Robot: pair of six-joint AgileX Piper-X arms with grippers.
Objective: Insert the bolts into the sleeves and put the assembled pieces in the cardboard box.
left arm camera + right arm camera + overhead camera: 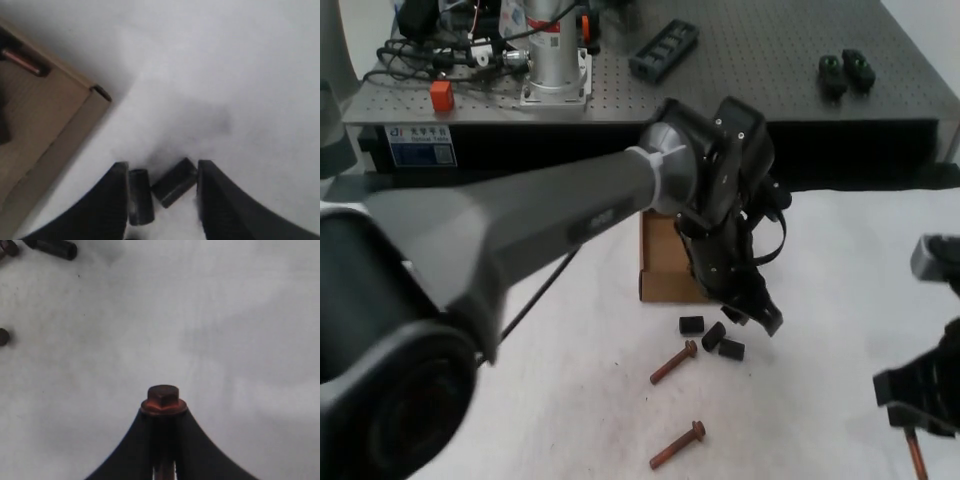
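Gripping a bolt [163, 399], the right gripper [163, 414] hangs well apart from the sleeves [713, 336]. The left gripper [162, 170] straddles two of them, jaws open. The cardboard box [55, 125] seems to hold one piece [20, 60]; two bolts [674, 362] lie loose, so most remains.

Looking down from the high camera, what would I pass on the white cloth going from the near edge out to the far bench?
First the nearest bolt, then the second bolt, the farthest black sleeve, the cardboard box, and last the black tray on the bench.
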